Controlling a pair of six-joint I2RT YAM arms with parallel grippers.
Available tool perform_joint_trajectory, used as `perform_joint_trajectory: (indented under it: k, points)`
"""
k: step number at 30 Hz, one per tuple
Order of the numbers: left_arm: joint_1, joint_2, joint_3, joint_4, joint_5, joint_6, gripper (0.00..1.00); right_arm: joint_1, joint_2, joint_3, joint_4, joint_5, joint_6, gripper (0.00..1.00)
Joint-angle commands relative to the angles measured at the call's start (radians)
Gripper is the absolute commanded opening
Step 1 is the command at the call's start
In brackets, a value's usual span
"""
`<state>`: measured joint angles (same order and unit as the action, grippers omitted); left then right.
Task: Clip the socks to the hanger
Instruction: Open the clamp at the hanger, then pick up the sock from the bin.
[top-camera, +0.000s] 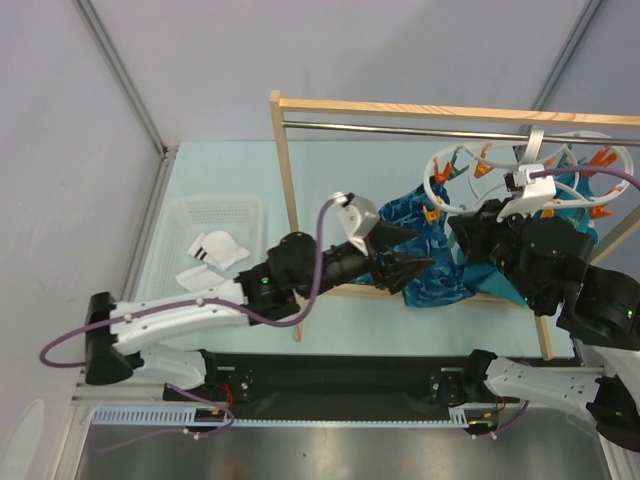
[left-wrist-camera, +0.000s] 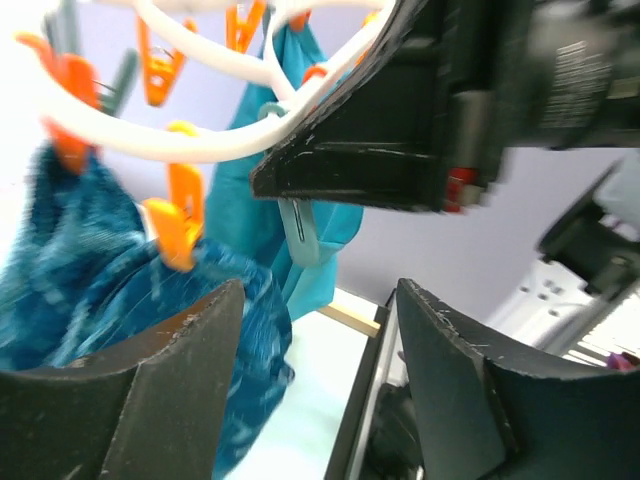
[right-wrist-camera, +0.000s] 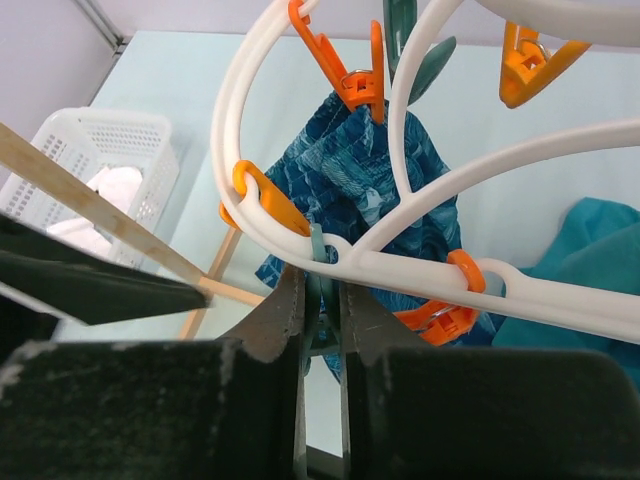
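We find both socks (top-camera: 215, 250) lying crumpled in the white perforated basket (top-camera: 230, 212), far left on the pale worktop (top-camera: 220, 165). That is well apart from the hanger (right-wrist-camera: 430, 275), which hangs on the metal rail (top-camera: 400, 128) of the wooden rack (top-camera: 290, 180). By our reading nothing of the task is done: neither sock is picked up, neither is clipped.

Our left pincer (top-camera: 422, 248) is spread wide and empty, near the blue patterned cloth (right-wrist-camera: 370, 190). Our right pincer (right-wrist-camera: 320, 300) is clenched on a small grey-green clip (right-wrist-camera: 318, 250) under the hanger's ring, perhaps steadying it.

Now the materials. The hanger is smooth, glossy white plastic, curved rings joined by spokes, with hard orange clips (right-wrist-camera: 350, 75) dangling from it. The cloth is soft, wrinkled and mottled blue, and appears pinched by one of those clips. A plain teal garment (right-wrist-camera: 590, 250) droops beside it. The socks look soft, white with dark cuff stripes.
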<state>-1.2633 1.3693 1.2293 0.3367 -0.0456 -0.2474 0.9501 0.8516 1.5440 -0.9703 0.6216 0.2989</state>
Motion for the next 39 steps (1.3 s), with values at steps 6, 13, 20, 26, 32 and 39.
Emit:
perform_joint_trajectory:
  k: [6,13,20,26,32,39]
  points:
    - [0.057,-0.349,-0.157,-0.238,-0.092,-0.042,0.64,0.004,-0.034,-0.010,0.028,0.026,0.003,0.00]
    - [0.330,-0.650,-0.388,-0.545,-0.203,-0.240,0.59,0.001,-0.055,-0.041,0.044,0.007,0.002,0.00]
    - [0.792,-0.719,-0.449,-0.804,-0.114,-0.291,0.69,0.003,-0.072,-0.044,0.038,0.001,0.003,0.00]
    - [1.162,-0.445,-0.401,-0.912,-0.049,-0.360,0.79,0.001,-0.074,-0.044,0.033,-0.005,0.011,0.00]
    - [1.217,-0.283,-0.341,-0.900,-0.250,-0.470,0.80,0.001,-0.082,-0.059,0.035,-0.026,0.020,0.00]
    - [1.389,-0.188,-0.387,-0.872,-0.329,-0.602,0.71,0.001,-0.101,-0.070,0.035,-0.033,0.028,0.00]
